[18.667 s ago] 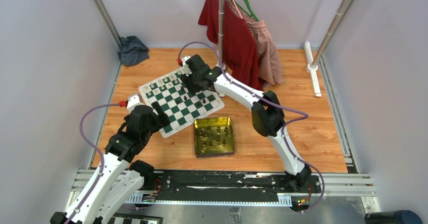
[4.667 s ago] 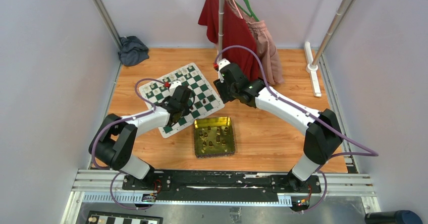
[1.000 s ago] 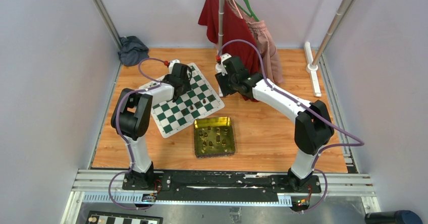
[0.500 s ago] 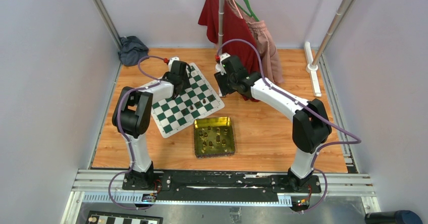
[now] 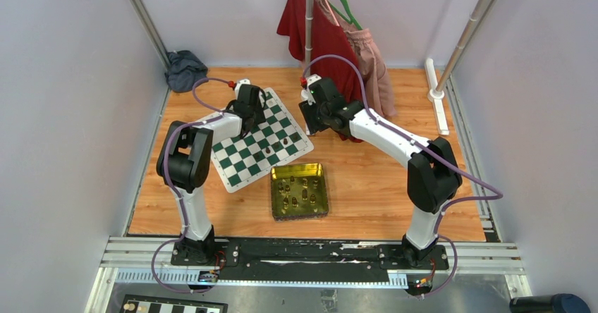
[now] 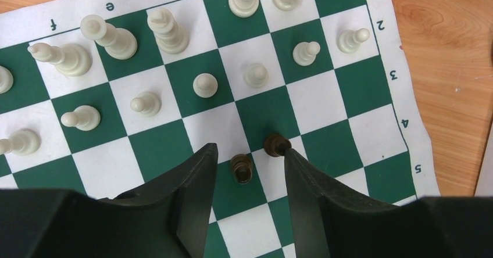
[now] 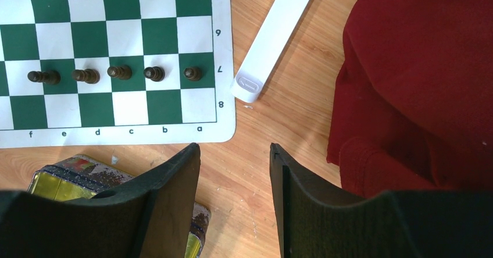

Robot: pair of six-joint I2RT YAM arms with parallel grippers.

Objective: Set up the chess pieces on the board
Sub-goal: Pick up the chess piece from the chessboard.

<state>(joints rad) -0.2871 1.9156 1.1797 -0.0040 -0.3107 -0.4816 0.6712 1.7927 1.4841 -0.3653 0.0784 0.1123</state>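
Note:
The board [image 5: 240, 162] lies tilted on the wooden table, left of centre. My left gripper [image 5: 248, 113] hangs over its far part. In the left wrist view the left gripper [image 6: 249, 151] is open, with a dark brown pawn [image 6: 241, 168] standing free between its fingers. A second dark pawn [image 6: 276, 144] stands right at the tip of the right-hand finger [image 6: 302, 188]. Several cream-white pieces [image 6: 165, 30] stand in two rows beyond. My right gripper [image 7: 234, 147] is open and empty over bare wood beside the board's corner [image 7: 224, 131]. Several dark pieces [image 7: 119, 72] line one row there.
A square gold-green tin [image 5: 273, 194] with several dark pieces inside sits in front of the board. A rack pole with a red garment [image 5: 326, 41] and a pink one stands behind the right gripper, its white foot bar [image 7: 273, 37] beside the board. A dark cloth [image 5: 185, 70] lies far left.
The left gripper's jaws have narrowed around the dark pawn, and the gripper has moved a long way toward the board's far edge. The right arm has moved away from the board.

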